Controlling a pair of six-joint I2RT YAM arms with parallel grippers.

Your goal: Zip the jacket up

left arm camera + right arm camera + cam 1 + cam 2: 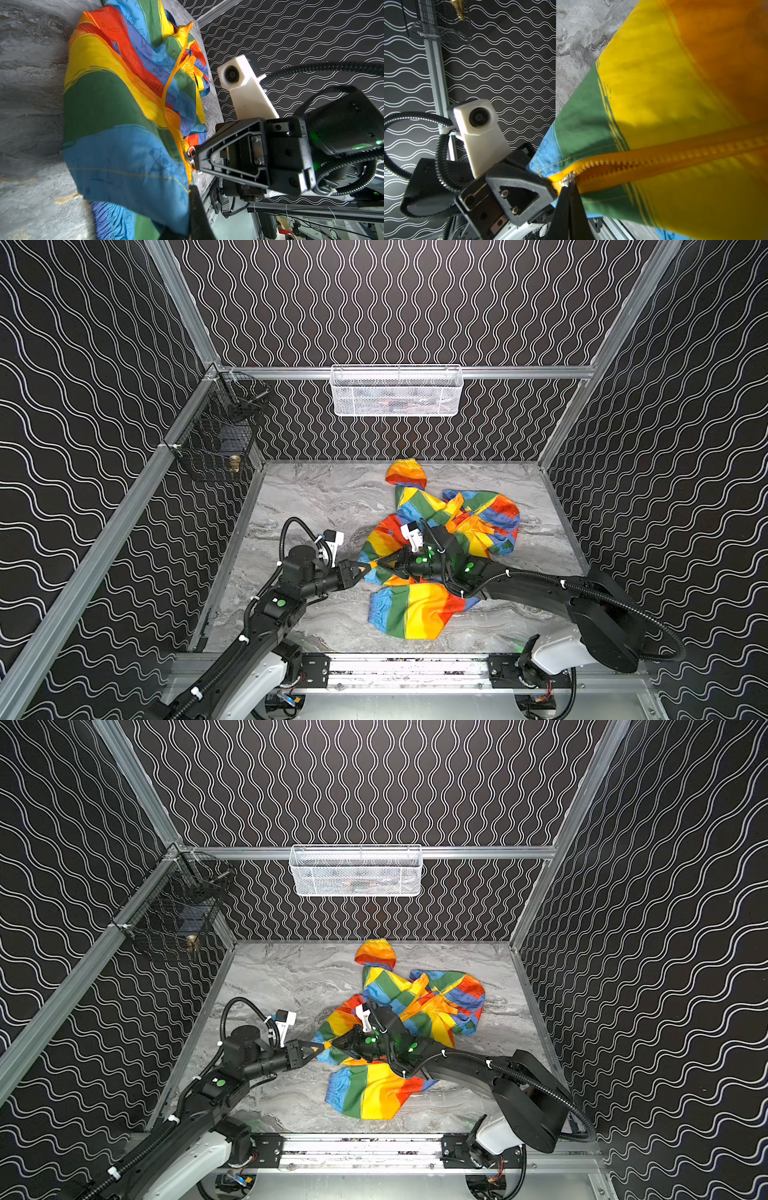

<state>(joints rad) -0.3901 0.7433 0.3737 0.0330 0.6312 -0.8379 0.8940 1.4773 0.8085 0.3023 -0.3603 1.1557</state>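
Jacket position: the jacket (415, 608) lies crumpled on the worktop (311, 497), right of centre. One end reaches the far edge in both top views.
Left pincer: the left pincer (360, 568) is clenched on the hem end of the orange zipper band (168, 91), on the side toward the near left corner.
Right pincer: the right pincer (383, 563) is clenched on the slider (569, 180). It faces the left pincer tip to tip, just beside it.
Zipper axis: from the slider, the band runs away from both pincers toward the far right corner, bending through folds of cloth.
Direction of travel: judged, the slider must move along this axis, away from the left pincer and toward the collar.
Arm roles: the right pincer is on the collar side and is placed to pull. The left pincer is placed to anchor the hem.
Progress: the slider is at the hem end, so almost the whole length is judged to remain. Whether the teeth beyond the slider are meshed cannot be told.
Risk: the bend and slack in the band may jam the slider.
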